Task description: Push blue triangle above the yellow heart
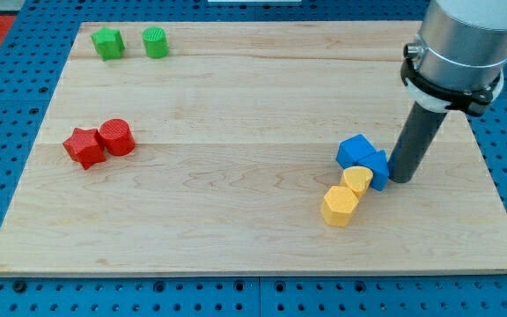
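Progress looks nearly complete: the blue triangle (378, 167) sits touching the yellow heart (357, 180), above and slightly to the view's right. My tip (402, 180), a bare rod with no jaws, presses its right side; only a small leftward nudge remains.

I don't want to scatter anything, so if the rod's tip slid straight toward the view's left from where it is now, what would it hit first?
Probably the smaller blue block: my tip sits right beside it on the view's right, looking nearly in contact. Behind it is the other blue block, with the yellow heart just below.
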